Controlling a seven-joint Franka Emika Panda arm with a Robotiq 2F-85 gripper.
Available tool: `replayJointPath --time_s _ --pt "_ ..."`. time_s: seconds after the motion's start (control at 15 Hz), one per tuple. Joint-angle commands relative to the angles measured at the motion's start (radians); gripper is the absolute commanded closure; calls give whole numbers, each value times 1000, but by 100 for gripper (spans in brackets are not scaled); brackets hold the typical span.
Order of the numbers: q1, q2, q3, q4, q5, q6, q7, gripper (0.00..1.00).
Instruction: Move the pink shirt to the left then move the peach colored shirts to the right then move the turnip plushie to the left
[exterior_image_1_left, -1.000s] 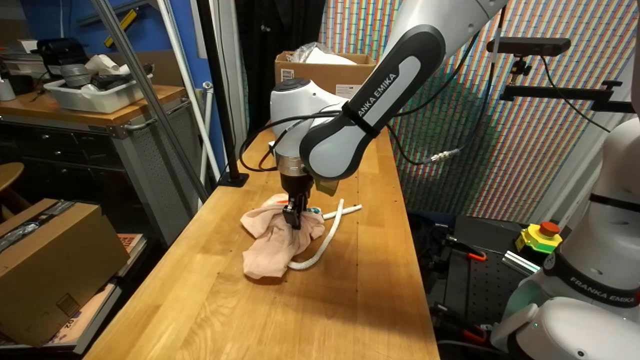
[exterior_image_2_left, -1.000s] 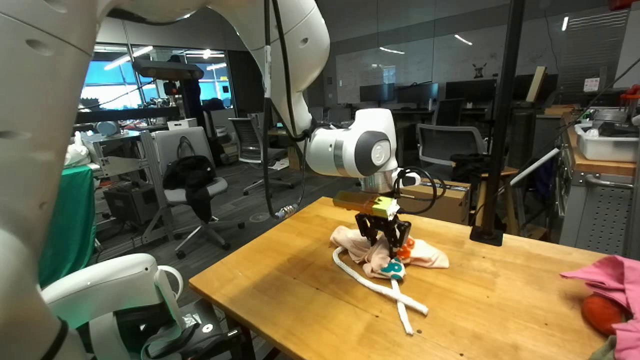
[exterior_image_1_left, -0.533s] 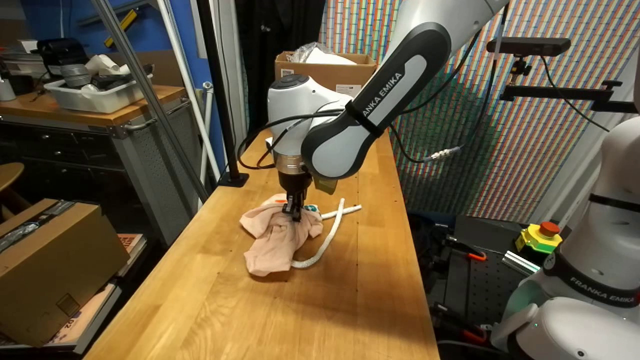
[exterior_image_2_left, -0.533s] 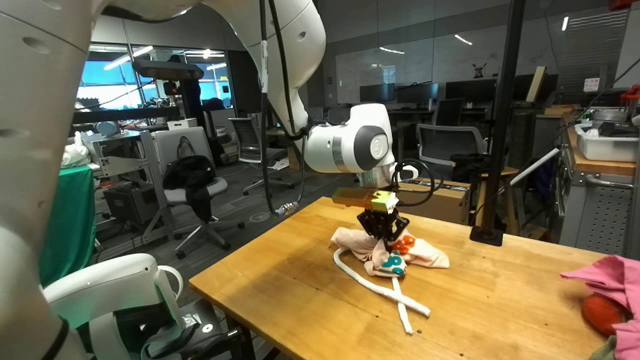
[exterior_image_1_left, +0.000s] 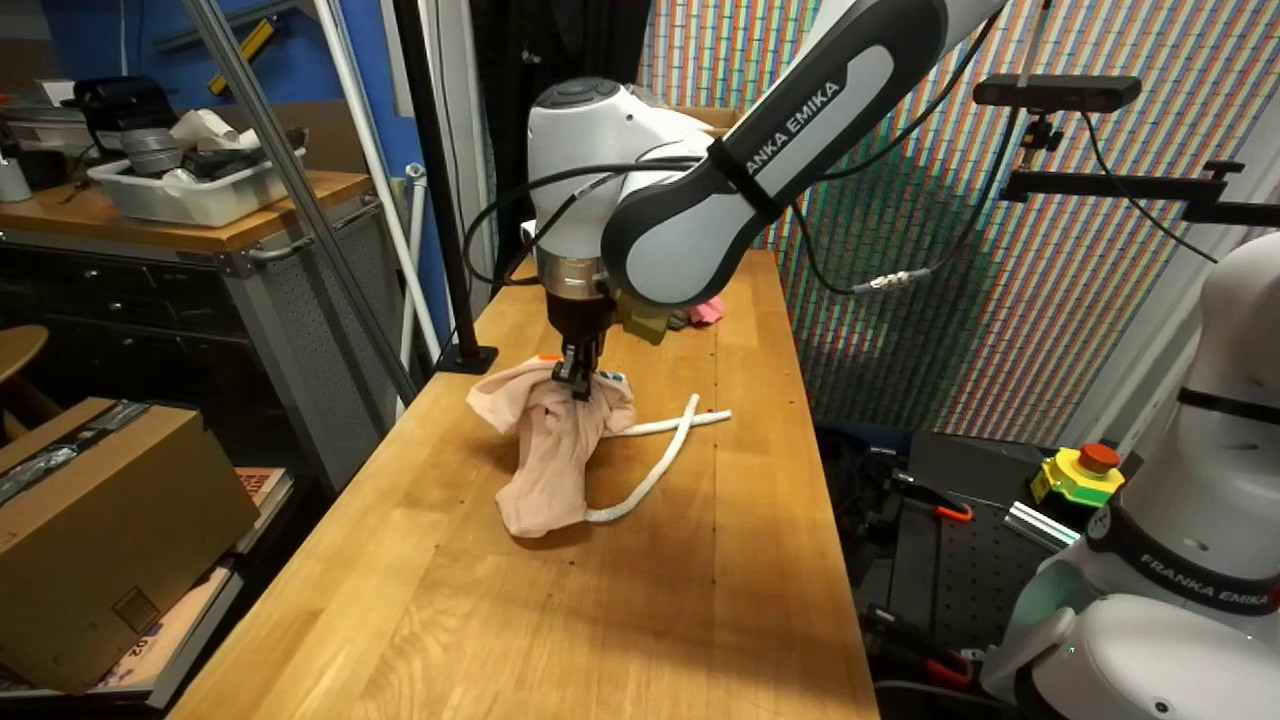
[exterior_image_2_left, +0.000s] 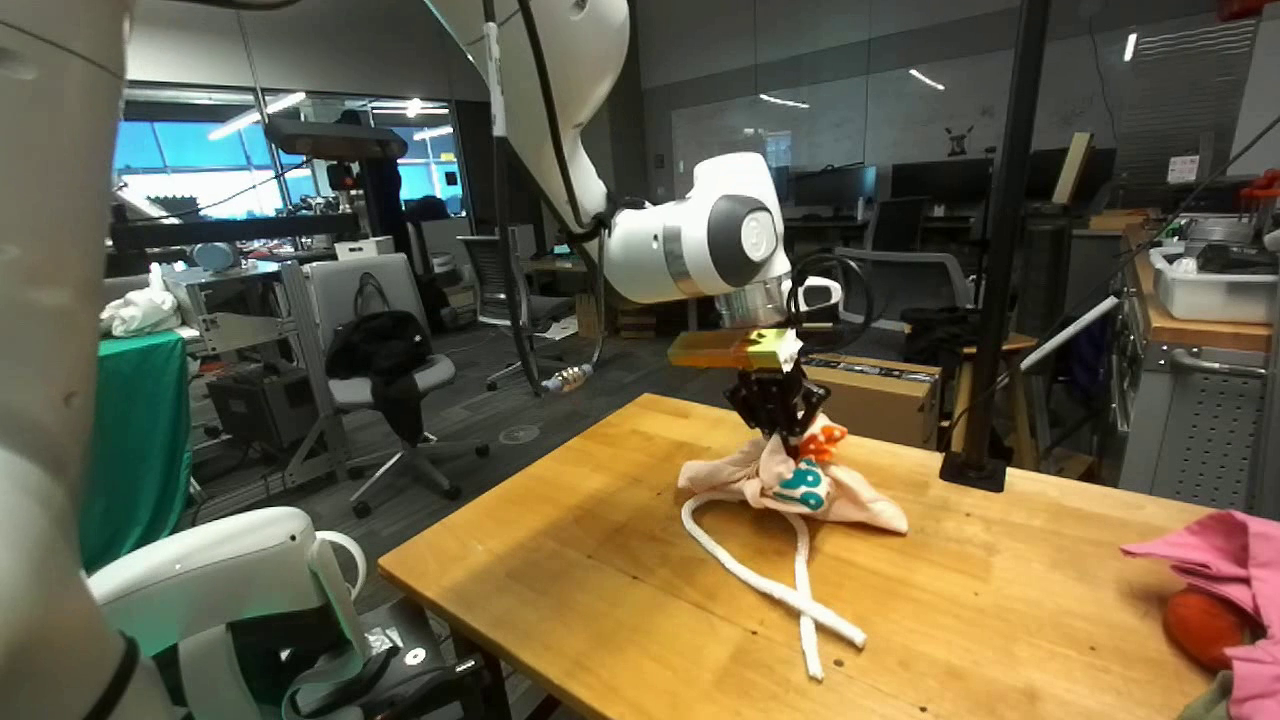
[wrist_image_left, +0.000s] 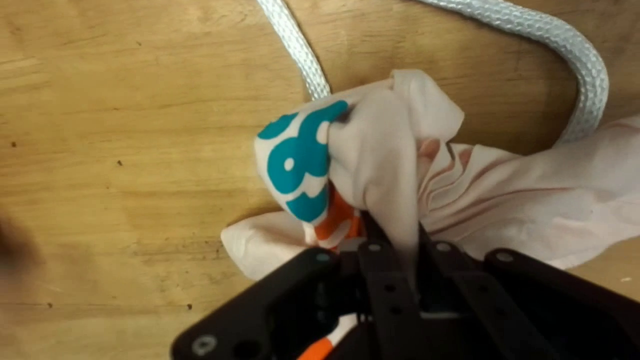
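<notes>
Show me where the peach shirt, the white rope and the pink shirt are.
Peach shirt (exterior_image_1_left: 553, 450), in an exterior view: its creased middle.
White rope (wrist_image_left: 593, 82), in the wrist view: its rounded bend.
Pink shirt (exterior_image_2_left: 1226, 560), in an exterior view: its upper fold.

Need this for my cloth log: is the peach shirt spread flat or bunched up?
Bunched up: in the wrist view, the peach shirt gathers in folds, pinched by the tool.

In an exterior view, the first shirt (exterior_image_2_left: 795, 488) hangs from the gripper (exterior_image_2_left: 790, 440), over the table (exterior_image_2_left: 950, 610). The rope (exterior_image_2_left: 770, 588) extends across the table from the first shirt toward the near side. The post (exterior_image_2_left: 1003, 250) stands at the far edge, to the right. The second shirt (exterior_image_2_left: 1225, 555) lies farther right, partly covering an object (exterior_image_2_left: 1203, 628).
</notes>
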Motion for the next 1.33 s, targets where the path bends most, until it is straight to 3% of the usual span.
replayJointPath --time_s 0.0,0.67,1.27 --pt "23 -68 -9 20 -56 -59 41 93" --pt "37 -112 53 110 -38 -147 34 93" --pt "-43 -32 156 272 469 -374 -303 93"
